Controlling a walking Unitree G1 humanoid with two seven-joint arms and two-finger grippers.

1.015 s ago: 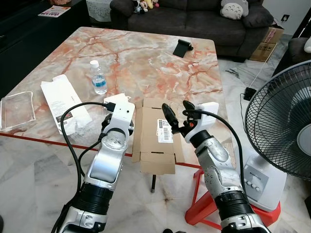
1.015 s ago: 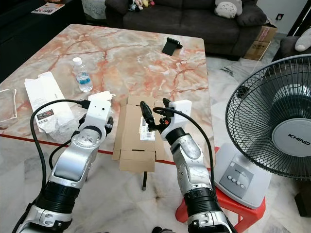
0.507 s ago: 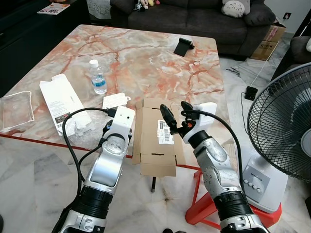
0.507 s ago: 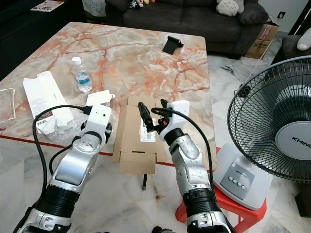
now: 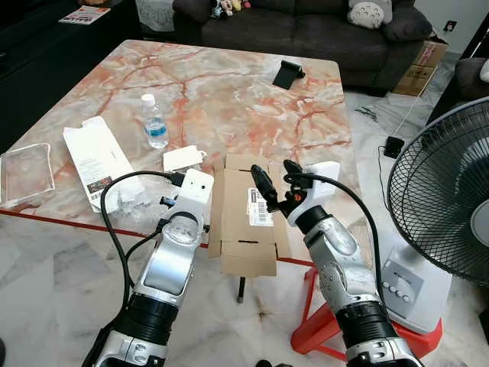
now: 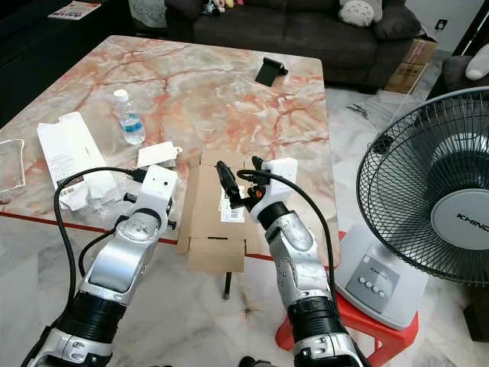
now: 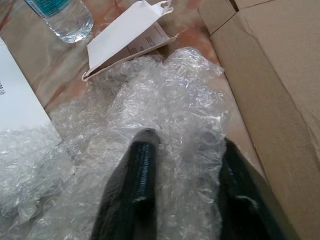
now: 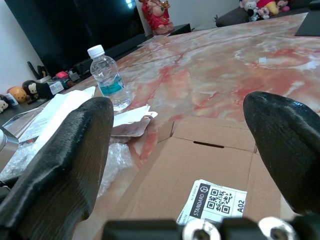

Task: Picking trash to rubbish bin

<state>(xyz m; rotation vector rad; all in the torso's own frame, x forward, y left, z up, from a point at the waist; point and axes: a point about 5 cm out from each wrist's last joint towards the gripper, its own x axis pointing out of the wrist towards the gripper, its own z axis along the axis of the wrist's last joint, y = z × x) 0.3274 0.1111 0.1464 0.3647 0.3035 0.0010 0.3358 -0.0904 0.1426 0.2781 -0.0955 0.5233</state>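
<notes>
Bubble wrap [image 7: 165,100] lies crumpled on the marble counter [image 5: 229,84] beside the flattened cardboard box [image 5: 244,214], under the left claw [image 7: 185,185], whose fingers straddle it spread apart, gripping nothing. Best to push deep into the bunched film before closing. The right claw [image 5: 275,180] hovers wide open, empty, over the box.

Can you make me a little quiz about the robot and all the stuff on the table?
1. True or false: the water bottle is lying on its side.
2. What does the left end effector reach over? A) bubble wrap B) black stand C) fan
3. Fill in: the right end effector hovers, open, over the flat ____.

Key: 1 false, it stands upright. 2 A. 3 cardboard box.
</notes>
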